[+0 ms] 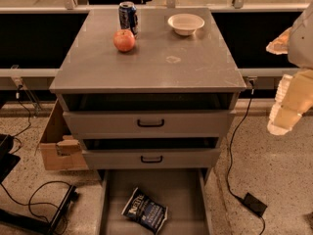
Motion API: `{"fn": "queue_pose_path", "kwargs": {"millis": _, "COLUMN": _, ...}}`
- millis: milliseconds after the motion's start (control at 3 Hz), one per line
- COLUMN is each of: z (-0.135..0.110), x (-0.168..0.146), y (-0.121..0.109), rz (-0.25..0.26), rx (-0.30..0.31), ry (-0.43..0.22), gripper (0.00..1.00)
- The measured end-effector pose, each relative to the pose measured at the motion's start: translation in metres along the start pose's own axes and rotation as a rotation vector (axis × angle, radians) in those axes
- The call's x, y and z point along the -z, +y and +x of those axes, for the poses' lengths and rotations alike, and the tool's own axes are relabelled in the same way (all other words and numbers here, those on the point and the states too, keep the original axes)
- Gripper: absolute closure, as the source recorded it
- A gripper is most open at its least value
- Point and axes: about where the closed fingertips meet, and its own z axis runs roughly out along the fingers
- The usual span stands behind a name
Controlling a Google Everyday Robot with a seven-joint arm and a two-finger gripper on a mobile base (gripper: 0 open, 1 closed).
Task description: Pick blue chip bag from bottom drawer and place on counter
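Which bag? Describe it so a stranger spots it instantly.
Find the grey cabinet, with the gripper at the view's right edge; its counter holds an apple, a can and a bowl. Below the two handled drawers, the open bottom drawer holds the blue chip bag alone on its floor. Unlike the blue can above, it is a crumpled navy packet with white lettering.

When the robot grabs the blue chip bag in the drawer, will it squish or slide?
Probably squishy: the blue chip bag looks crinkled. Lying flat in the bottom drawer, it shouldn't roll, but might slide on the smooth floor. The gripper is far right, not touching it.
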Motion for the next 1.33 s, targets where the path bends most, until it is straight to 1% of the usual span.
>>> {"fn": "queue_pose_path", "kwargs": {"millis": 333, "z": 0.0, "x": 0.0, "y": 0.0, "rz": 0.0, "rx": 0.0, "ry": 0.0, "gripper": 0.0}}
{"fn": "queue_pose_path", "kwargs": {"millis": 667, "z": -0.002, "x": -0.017, "y": -0.003, "rz": 0.02, "rx": -0.016, "ry": -0.014, "gripper": 0.0}}
{"fn": "queue_pose_path", "kwargs": {"millis": 1000, "z": -0.006, "x": -0.086, "y": 0.007, "rz": 0.049, "rx": -0.049, "ry": -0.025, "gripper": 0.0}}
{"fn": "queue_pose_path", "kwargs": {"millis": 1333, "z": -0.004, "x": -0.151, "y": 0.015, "rz": 0.068, "rx": -0.088, "ry": -0.016, "gripper": 0.0}}
